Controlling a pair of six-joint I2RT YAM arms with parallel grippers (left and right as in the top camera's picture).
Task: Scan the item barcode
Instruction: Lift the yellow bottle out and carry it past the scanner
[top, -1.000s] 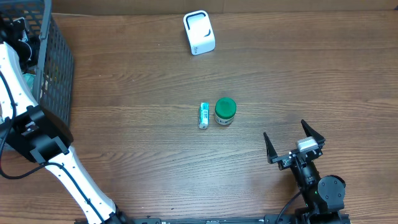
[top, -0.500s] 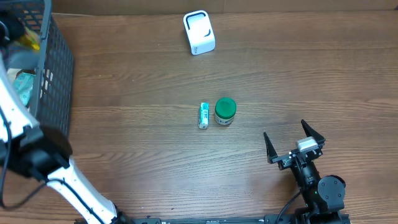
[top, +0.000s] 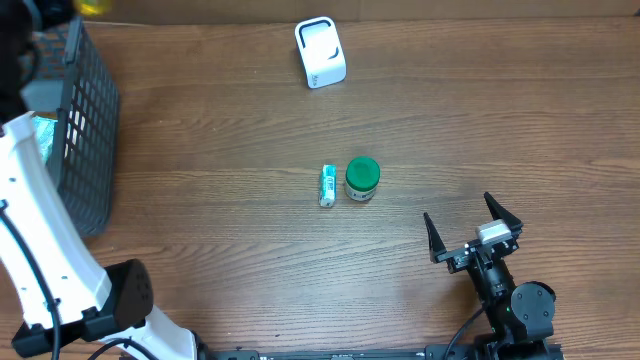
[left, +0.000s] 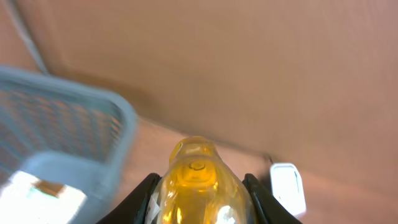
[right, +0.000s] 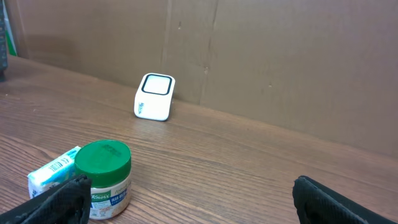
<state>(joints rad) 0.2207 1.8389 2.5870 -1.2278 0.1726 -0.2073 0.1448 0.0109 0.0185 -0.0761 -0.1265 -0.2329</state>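
Now: L pincer (left: 200, 198) is clamped on a yellow bottle (left: 198, 177), up by the basket (top: 92, 110).
R pincer (top: 457, 207) is spread wide, holding nothing; jar (top: 362, 178) & small tube (top: 327, 186) stand slightly apart mid-counter (top: 220, 150).

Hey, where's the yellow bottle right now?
The yellow bottle sits between the left gripper's fingers, up by the basket's far corner at the top left of the overhead view, left of the white scanner.

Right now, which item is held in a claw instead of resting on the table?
The yellow bottle, gripped by the left claw; the green-lidded Knorr jar and the small white-and-teal packet rest on the table.
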